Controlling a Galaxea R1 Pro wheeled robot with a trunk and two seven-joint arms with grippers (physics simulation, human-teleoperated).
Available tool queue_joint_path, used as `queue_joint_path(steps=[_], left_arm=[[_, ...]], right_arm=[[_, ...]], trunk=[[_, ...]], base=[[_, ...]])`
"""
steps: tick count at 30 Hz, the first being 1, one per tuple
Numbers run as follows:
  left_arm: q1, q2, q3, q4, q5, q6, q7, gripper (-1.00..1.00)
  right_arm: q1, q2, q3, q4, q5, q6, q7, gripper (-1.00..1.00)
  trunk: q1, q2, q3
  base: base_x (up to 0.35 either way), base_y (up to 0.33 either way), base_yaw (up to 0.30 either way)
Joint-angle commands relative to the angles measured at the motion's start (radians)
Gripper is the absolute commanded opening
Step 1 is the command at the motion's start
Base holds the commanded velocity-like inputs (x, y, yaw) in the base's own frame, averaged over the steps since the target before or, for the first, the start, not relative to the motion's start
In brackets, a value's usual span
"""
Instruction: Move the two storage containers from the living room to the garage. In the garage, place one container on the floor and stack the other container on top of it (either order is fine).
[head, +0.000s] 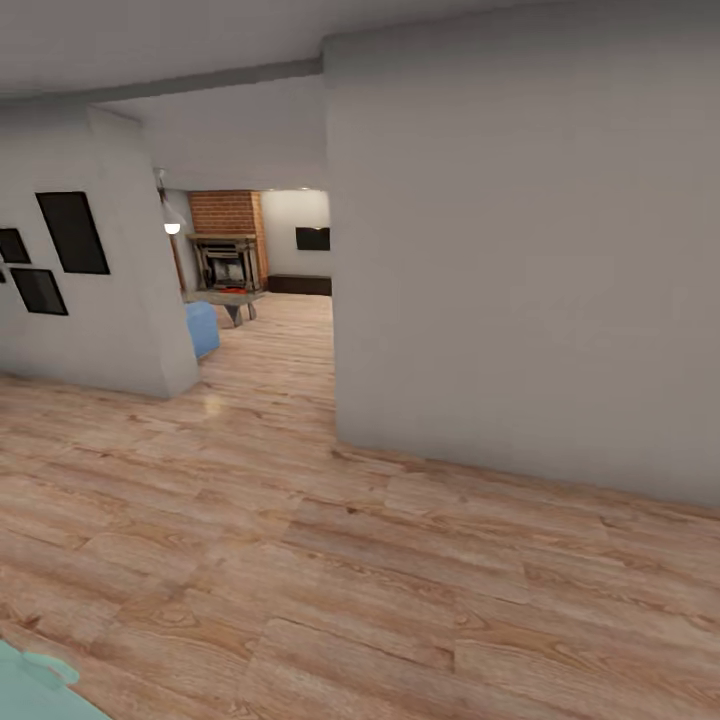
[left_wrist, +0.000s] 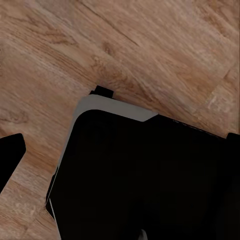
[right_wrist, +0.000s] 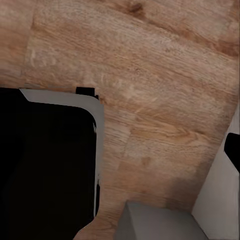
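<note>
The storage containers are out of view. I look along a hallway with a light wood-plank floor (head: 330, 590) toward the living room (head: 255, 300), seen through an opening with a red-brick fireplace (head: 228, 250) at its far end. A tiny orange-red speck (head: 232, 291) lies on the low table (head: 225, 297) before the fireplace, too small to identify. Both wrist views look down at plank floor beside my black base (left_wrist: 150, 180) (right_wrist: 45, 160). A dark tip (left_wrist: 10, 160) at one edge of the left wrist view and another (right_wrist: 233, 150) in the right wrist view may be fingers.
A large grey wall block (head: 530, 260) stands right of the opening, its corner near the middle. A wall with dark picture frames (head: 72, 232) stands at left. A blue sofa end (head: 202, 328) juts into the passage. A pale teal shape (head: 35, 685) shows at the lower left.
</note>
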Motion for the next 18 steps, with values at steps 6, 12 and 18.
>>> queue_joint_path(steps=[6,12,18], left_arm=[[-0.001,0.0,0.006,0.001,0.001,-0.003,0.002,1.0],[-0.001,0.0,0.006,0.001,0.001,-0.003,0.002,1.0],[0.0,0.0,0.006,0.001,0.001,-0.003,0.002,1.0]], right_arm=[[-0.001,0.0,0.008,0.003,-0.009,-0.006,0.0,1.0],[-0.001,0.0,0.008,0.003,-0.009,-0.006,0.0,1.0],[-0.001,0.001,0.008,0.003,-0.009,-0.006,0.0,1.0]], trunk=[[0.001,-0.001,-0.001],[0.001,-0.001,-0.001],[0.001,-0.001,-0.001]], base=[[0.324,0.0,0.269],[0.324,0.0,0.269],[0.324,0.0,0.269]])
